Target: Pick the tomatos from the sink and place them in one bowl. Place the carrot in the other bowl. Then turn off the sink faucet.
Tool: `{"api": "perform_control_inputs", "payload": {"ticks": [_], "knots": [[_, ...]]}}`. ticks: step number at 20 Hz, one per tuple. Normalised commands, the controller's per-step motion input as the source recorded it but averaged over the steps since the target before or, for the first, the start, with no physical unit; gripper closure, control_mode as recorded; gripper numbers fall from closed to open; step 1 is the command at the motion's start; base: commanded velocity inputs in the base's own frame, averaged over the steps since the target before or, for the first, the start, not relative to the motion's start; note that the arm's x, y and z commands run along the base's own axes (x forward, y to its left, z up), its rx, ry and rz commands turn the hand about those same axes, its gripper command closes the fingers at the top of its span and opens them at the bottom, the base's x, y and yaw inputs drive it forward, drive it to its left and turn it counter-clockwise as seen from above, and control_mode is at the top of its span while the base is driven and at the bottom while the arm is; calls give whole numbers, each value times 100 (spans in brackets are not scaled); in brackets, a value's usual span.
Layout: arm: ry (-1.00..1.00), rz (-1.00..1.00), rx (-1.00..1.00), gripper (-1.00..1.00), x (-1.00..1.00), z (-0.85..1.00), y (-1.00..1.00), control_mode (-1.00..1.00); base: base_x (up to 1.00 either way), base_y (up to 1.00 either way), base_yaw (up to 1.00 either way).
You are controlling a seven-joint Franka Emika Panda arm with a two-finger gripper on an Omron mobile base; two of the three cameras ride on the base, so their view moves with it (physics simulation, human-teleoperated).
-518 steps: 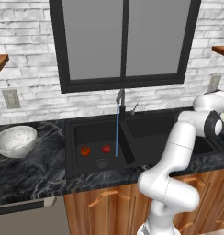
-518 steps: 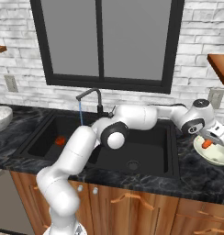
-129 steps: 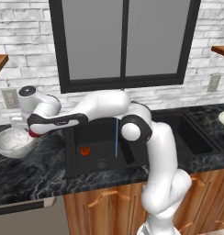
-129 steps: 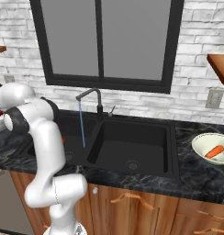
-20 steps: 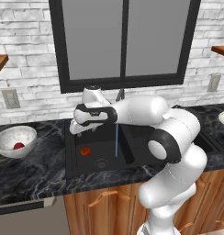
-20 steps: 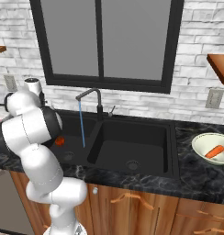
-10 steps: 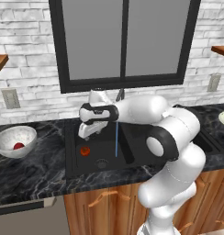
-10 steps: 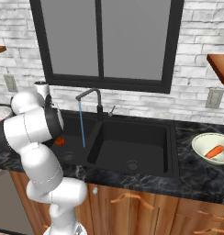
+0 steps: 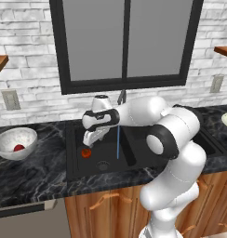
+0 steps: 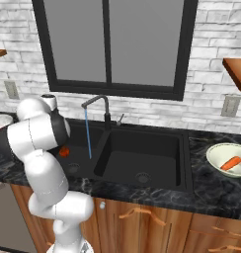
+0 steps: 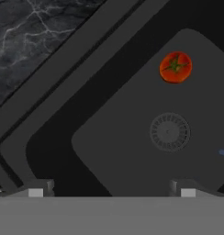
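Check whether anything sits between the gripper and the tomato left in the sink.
Nothing visible blocks it. The open gripper hangs over the left basin of the sink, and the tomato lies bare on the basin floor beside the drain. The water stream falls off to one side.

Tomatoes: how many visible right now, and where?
2. One tomato lies on the floor of the sink's left basin, near the drain. The other sits in the mottled bowl on the left counter. None seem hidden.
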Motion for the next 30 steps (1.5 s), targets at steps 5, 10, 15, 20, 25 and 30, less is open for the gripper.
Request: {"api": "perform_control_inputs", "payload": {"ticks": [5,10,15,20,25,30], "knots": [[0,2,0,-100,3,-23,-15,-100,0,0,0],[0,2,0,-100,6,-25,-22,-100,0,0,0],[-1,1,0,-100,15,-32,-10,-100,0,0,0],[-4,0,0,-100,14,-27,-10,-100,0,0,0],[-1,0,0,-100,16,-22,-3,-100,0,0,0],[-2,0,0,-100,17,-22,0,-100,0,0,0]]}}
